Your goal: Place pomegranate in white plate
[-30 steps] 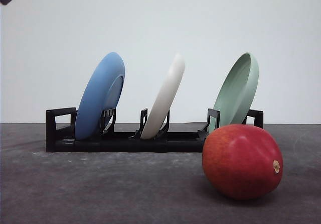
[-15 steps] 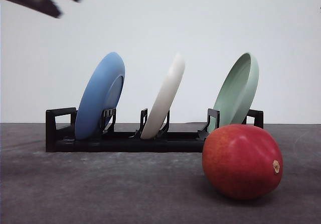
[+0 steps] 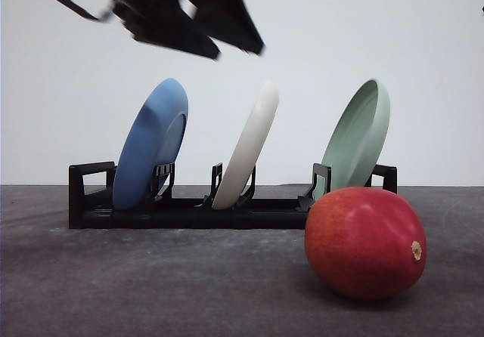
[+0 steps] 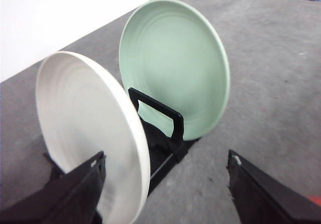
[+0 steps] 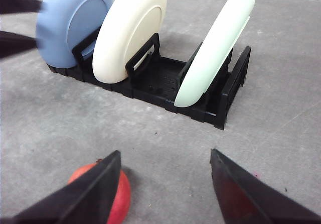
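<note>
The pomegranate (image 3: 365, 242) lies on the grey table (image 3: 151, 284), in front of the rack (image 3: 189, 212) and toward its right end, with the small tan nub turned to the right. It touches nothing but the table, and it is not in any plate. In the right wrist view a part of its red skin (image 5: 118, 196) shows just beside one finger (image 5: 83, 196) of the right hand (image 5: 165, 189).

The white plate (image 3: 248, 146) stands on its edge in the middle slot of the black rack and leans to the right. The blue plate (image 3: 151, 144) stands in the left slot and the green plate (image 3: 357, 137) in the right slot, both with the same lean. The three plates are apart from each other.

The left hand (image 3: 227, 46) hangs above the rack, over the gap between the blue plate and the white plate, blurred and dark against the pale wall. Its fingers are spread wide and it holds nothing. In the left wrist view one finger (image 4: 75, 194) is close beside the white plate (image 4: 85, 133), the other (image 4: 266, 196) is well apart over the table, and the green plate (image 4: 175, 66) stands behind.

The right hand is about half open and empty, above the table in front of the rack.
</note>
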